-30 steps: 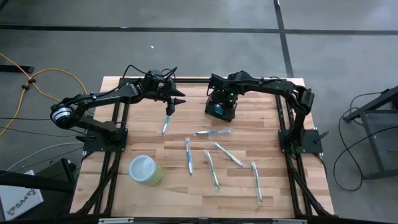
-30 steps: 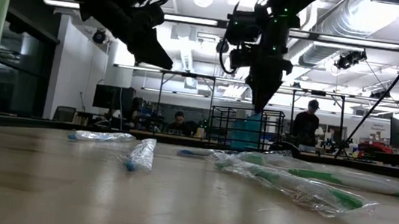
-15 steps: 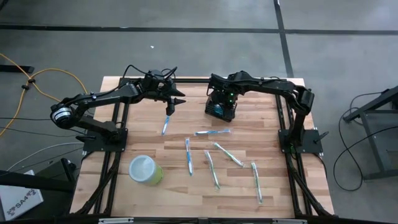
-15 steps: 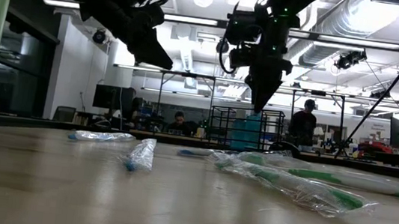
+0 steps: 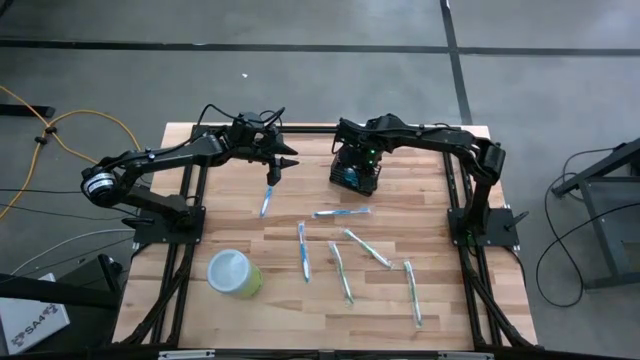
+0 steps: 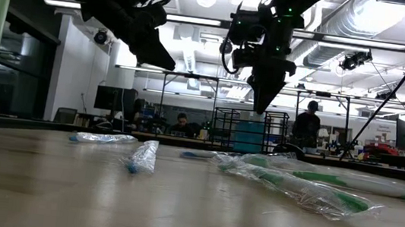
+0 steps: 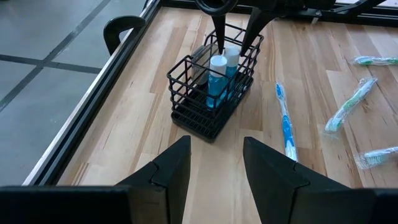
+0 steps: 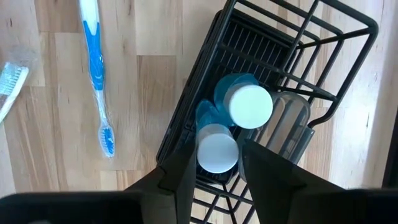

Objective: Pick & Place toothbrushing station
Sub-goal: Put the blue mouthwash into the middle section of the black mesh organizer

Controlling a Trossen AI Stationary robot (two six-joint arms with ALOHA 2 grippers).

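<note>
The toothbrushing station, a small black wire basket (image 5: pixel 355 178), stands on its base at the table's far middle. It holds two blue tubes with white caps (image 8: pixel 249 106). It also shows in the left wrist view (image 7: pixel 199 118) and the low view (image 6: pixel 277 133). My right gripper (image 5: pixel 358 162) hangs open just above the basket, pointing down. Its fingers (image 8: pixel 180 174) stand on either side of the nearer cap (image 8: pixel 216 149) and clear of the basket in the low view (image 6: pixel 258 105). My left gripper (image 5: pixel 285 160) is open and empty in the air, left of the basket.
Several wrapped toothbrushes lie on the table, one below my left gripper (image 5: pixel 267 198) and others toward the near right (image 5: pixel 343 273). A light-green cup (image 5: pixel 235 272) stands at the near left. Bare wood lies to the right of the basket.
My right gripper has opened a little wider above the basket. The basket and tubes have stayed where they were.
</note>
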